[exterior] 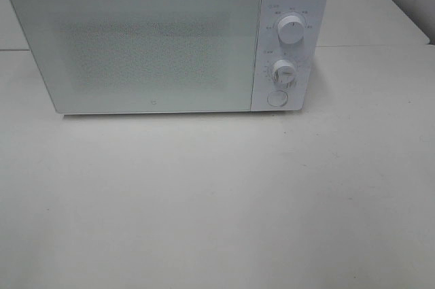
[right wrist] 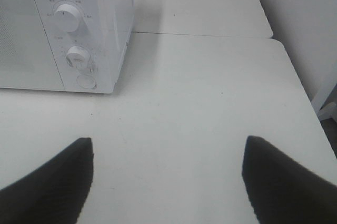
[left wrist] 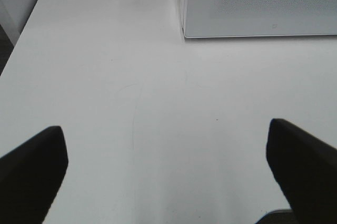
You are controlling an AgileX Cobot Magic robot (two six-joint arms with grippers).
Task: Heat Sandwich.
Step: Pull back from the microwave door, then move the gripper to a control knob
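The sandwich is out of view in every frame. A white microwave (exterior: 156, 37) stands at the back of the white table (exterior: 217, 194) with its door shut. Two white knobs (exterior: 291, 29) and a round button (exterior: 276, 98) sit on its right-hand panel. My left gripper (left wrist: 166, 166) hovers over bare table in front of the microwave's left corner (left wrist: 258, 2), jaws wide open, nothing between them. My right gripper (right wrist: 168, 176) is open too, above the table in front of and to the right of the control panel (right wrist: 73, 50). Neither arm shows in the exterior high view.
The table is made of joined white tops, with a seam (exterior: 380, 46) running behind the microwave's front line. A wall (right wrist: 300, 18) rises close past the table's right edge. The table's left edge (left wrist: 21, 50) drops to a dark floor.
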